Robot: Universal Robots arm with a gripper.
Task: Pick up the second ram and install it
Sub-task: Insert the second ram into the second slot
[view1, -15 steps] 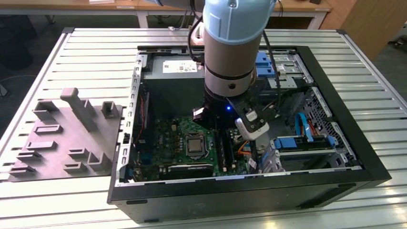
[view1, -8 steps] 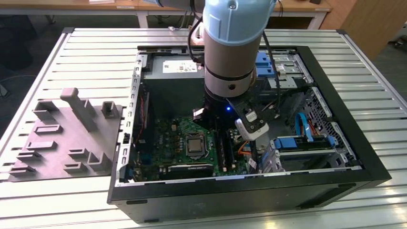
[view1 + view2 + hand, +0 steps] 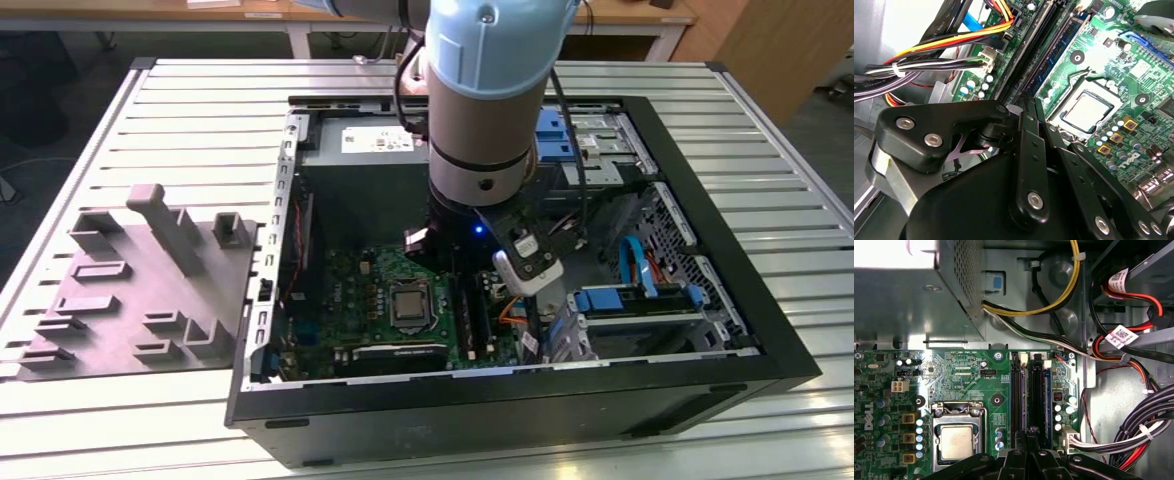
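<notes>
Station status: my end effector is lowered into the open computer case, which lies on the slatted bench. It hangs directly over the black memory slots of the green motherboard. The end effector is closed or very nearly so, but I cannot tell from these views whether it is clamped on anything. A dark-blue memory stick stands edge-up in the slot just beside the end effector, on the side away from the processor socket, and it runs ahead of the end effector along the slot line. In the second wrist view the same stick appears level in its slot, with no corner visibly raised. I cannot tell whether it is the second ram or an earlier module. The neighbouring slot nearer the processor socket appears unoccupied. The grey power-supply box lies beyond the far end of the slots, and the bundled cables are well clear on the stick's side. Judgement: the work is at the insertion stage, and full seating is not confirmed.
</notes>
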